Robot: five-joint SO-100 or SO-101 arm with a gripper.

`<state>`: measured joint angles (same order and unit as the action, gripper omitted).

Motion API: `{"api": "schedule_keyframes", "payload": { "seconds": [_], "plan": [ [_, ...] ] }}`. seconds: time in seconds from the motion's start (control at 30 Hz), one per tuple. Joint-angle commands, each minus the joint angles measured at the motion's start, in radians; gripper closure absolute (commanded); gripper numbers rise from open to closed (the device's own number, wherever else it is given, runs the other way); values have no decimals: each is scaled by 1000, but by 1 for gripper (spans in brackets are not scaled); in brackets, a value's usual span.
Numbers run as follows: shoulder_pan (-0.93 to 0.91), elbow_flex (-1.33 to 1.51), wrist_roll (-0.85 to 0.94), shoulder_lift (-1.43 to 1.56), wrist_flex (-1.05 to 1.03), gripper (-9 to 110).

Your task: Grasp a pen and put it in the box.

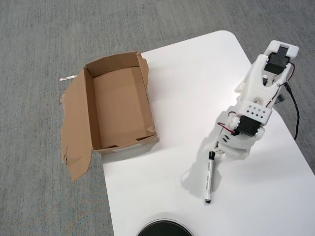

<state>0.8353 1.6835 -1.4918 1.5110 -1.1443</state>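
Lying flat on the white round-cornered table [162, 196] is the slim white-barrelled pen with the black cap [209, 177], lengthwise near-to-far in the overhead view, capped end pointing up toward the arm.

White printed gripper [217, 148] is sitting right over that capped end, touching or just above it; cannot tell which. Arm body is hiding the fingers from this angle, so I cannot tell whether they're apart, together or clamped on the barrel. Judging by the pose, it's lining up for a pinch near the cap.

Open brown cardboard box with torn, splayed flaps [88, 105] is sitting well to the left of the pen, hanging partly off the table's left edge over the grey carpet [39, 39]. Looks empty, opening facing up, so a drop from above should be working fine.

Black cable [295, 110] is trailing off the arm base at the right. Dark round object [164, 230] is peeking in at the near edge; unclear what it is.

Pen not in the box yet. Task looks early: grasp stage.
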Motion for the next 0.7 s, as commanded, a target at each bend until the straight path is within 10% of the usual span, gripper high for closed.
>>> {"api": "schedule_keyframes", "payload": {
  "seconds": [0.0, 0.67],
  "plan": [
    [10, -28, -2, -54, 11, 74],
    [10, -197, -1, -290, 11, 74]
  ]
}}
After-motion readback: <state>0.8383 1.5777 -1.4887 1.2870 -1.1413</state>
